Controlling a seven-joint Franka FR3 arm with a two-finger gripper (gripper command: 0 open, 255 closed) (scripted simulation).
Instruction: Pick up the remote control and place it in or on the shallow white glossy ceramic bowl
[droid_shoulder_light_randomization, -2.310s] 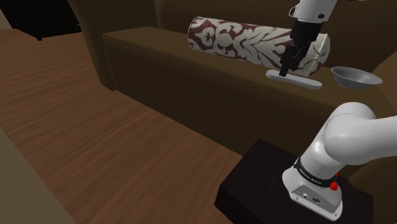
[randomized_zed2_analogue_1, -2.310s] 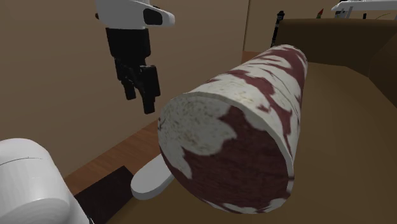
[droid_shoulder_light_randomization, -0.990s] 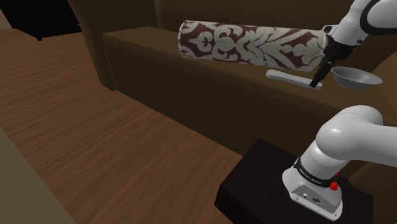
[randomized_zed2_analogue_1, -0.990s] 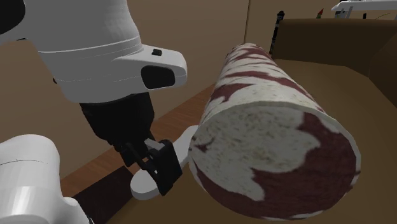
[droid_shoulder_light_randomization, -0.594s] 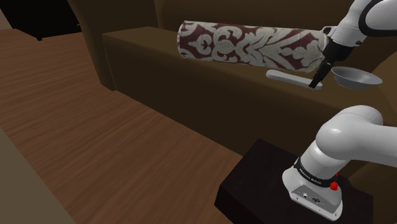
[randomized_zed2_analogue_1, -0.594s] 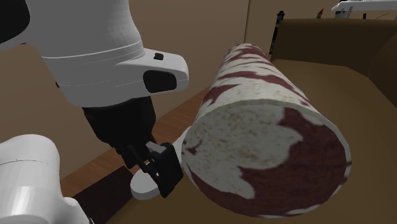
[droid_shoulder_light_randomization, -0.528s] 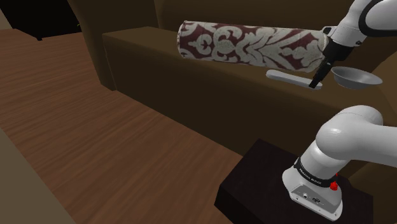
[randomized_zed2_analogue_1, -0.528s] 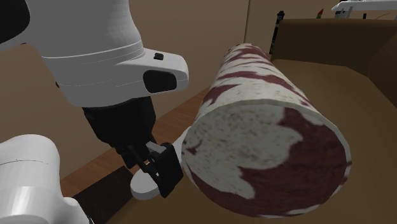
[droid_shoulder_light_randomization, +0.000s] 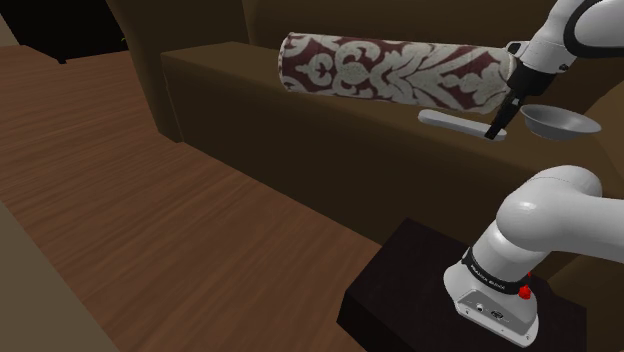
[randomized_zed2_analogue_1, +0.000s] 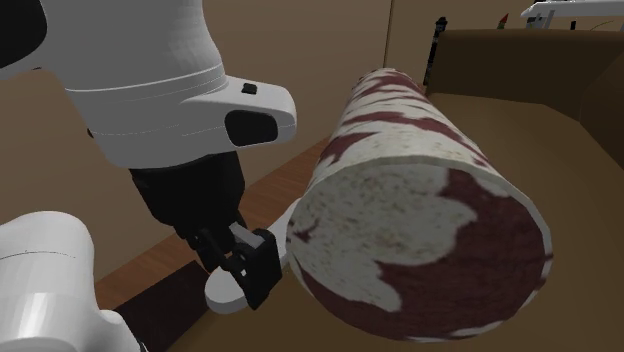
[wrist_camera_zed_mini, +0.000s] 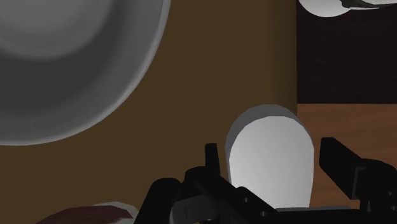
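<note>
1. The jaws stand open astride the rounded end of the pale remote (wrist_camera_zed_mini: 270, 159) (neither finger clasps it);
2. the remote lies flat on the brown sofa seat (droid_shoulder_light_randomization: 300, 110), in front of the patterned bolster (droid_shoulder_light_randomization: 395, 68); the shallow grey bowl (droid_shoulder_light_randomization: 560, 121) sits just beside that end.

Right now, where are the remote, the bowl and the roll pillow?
remote (droid_shoulder_light_randomization: 450, 121): shoulder view, middle of its top.
bowl (droid_shoulder_light_randomization: 556, 131): shoulder view, its front wall.
roll pillow (droid_shoulder_light_randomization: 390, 70): shoulder view, middle of its patterned side.
</note>
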